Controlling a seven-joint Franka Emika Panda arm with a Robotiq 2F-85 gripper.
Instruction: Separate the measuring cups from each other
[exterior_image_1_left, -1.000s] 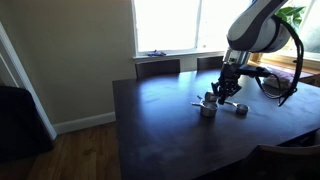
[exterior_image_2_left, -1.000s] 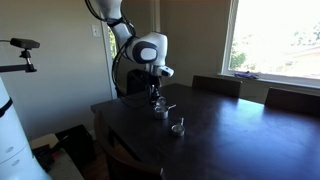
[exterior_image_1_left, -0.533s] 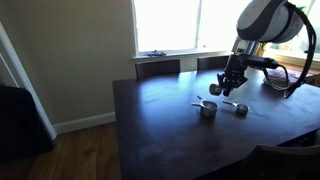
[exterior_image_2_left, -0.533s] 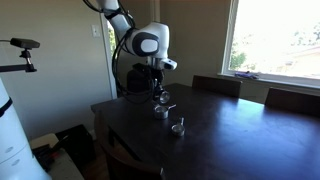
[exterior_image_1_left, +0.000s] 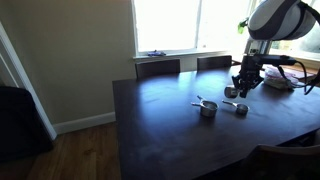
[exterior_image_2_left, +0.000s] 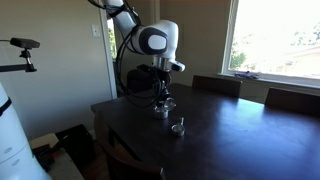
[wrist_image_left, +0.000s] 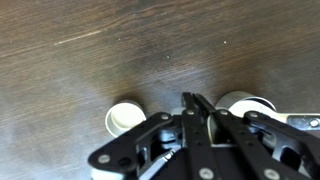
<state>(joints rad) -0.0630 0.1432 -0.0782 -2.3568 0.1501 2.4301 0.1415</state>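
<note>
The gripper (exterior_image_1_left: 243, 87), almost closed, seemingly pinches a small cup (exterior_image_1_left: 231, 92). The right cup (exterior_image_1_left: 240, 108) sits directly below it, the left cup (exterior_image_1_left: 207, 108) apart.

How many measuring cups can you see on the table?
2: one measuring cup lies apart from the tool, a second measuring cup near it. The tool may hide more.
</note>
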